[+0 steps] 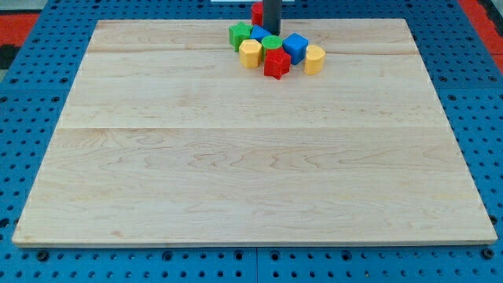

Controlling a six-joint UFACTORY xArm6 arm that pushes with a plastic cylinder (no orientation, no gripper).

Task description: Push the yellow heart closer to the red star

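Blue pegboard surrounds a pale wooden worktop (251, 157), nearly all of it bare, with every block bunched at the view's top edge. Taking the red star (277, 64) as the landmark: it sits at the bottom of the bunch, with a green round block (272, 42) touching it above and a blue cube (295, 46) just up and to the view's right. Two yellow blocks flank it, one just to the view's left (251, 53) and one just to the right (313, 59); at this size I cannot tell for certain which is the heart, though the right one looks likelier. A green block (240, 34) and a blue block (258, 33) lie up and left of the star, and another red block (257, 13) sits furthest toward the top. My tip (271, 31), the bare end effector that holds nothing, stands above the star, behind the green round block. Either yellow block lies below and sideways from it. Room is tight at the top edge, so I judge I must swing round the cluster's outside to push inward.
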